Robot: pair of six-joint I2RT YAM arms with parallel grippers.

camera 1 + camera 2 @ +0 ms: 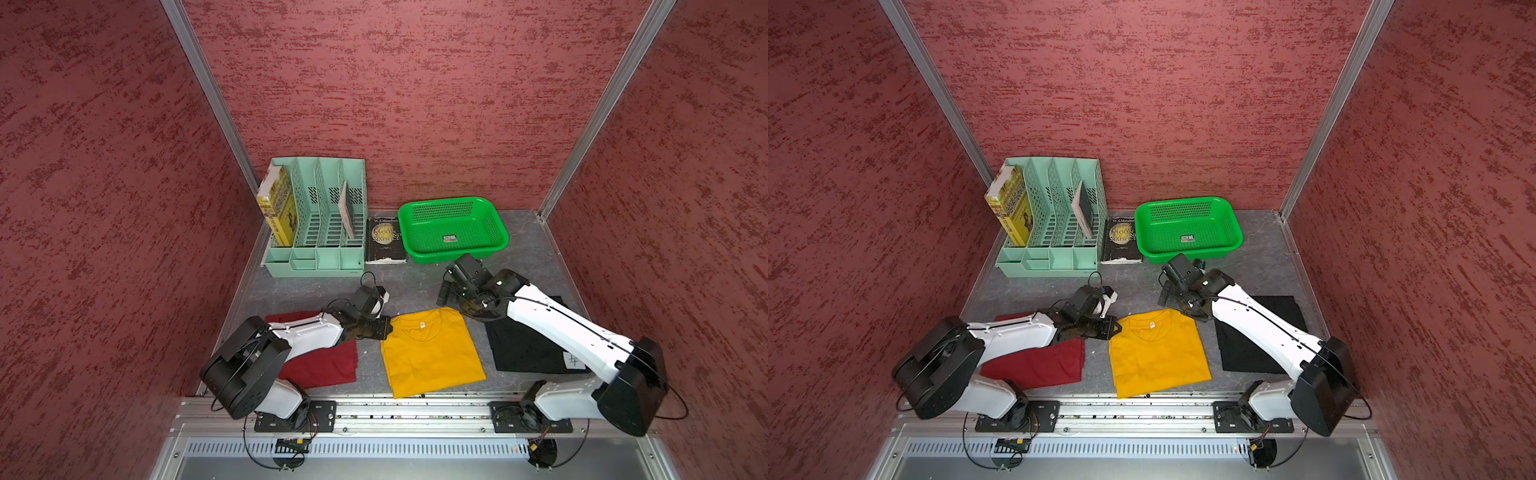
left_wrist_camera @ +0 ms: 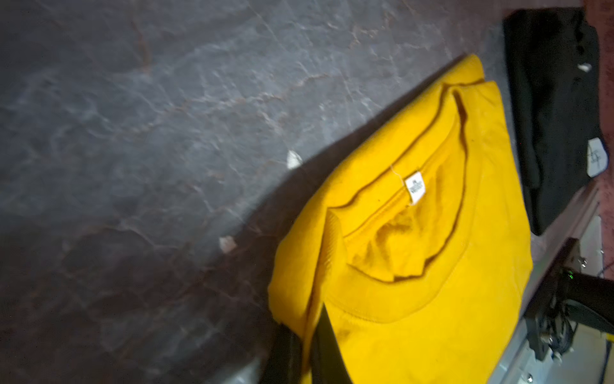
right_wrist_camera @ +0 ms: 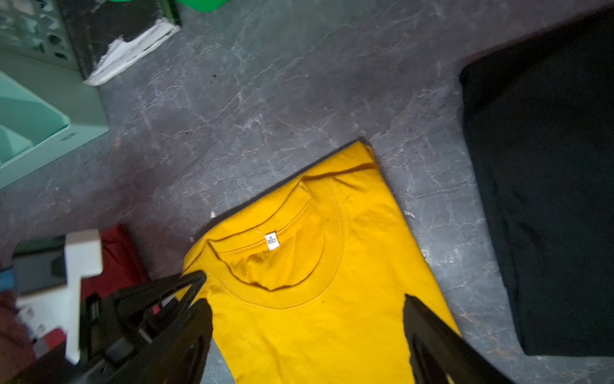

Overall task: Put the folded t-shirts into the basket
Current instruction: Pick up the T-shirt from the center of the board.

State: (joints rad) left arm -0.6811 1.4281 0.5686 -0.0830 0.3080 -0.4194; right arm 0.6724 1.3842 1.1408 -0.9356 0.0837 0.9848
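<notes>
Red shirt [image 1: 324,365] lies flat on the table [image 1: 415,291], untouched. Left gripper [image 1: 384,328] is clamped on a corner of the yellow shirt [image 1: 432,357]. Right gripper [image 3: 305,299] hangs wide open above it. Black shirt [image 1: 523,349] waits. Basket [image 1: 436,255] sits empty at the back: all three shirts left to go.

Mint organizer [image 1: 309,266], black book [image 1: 384,243]
</notes>
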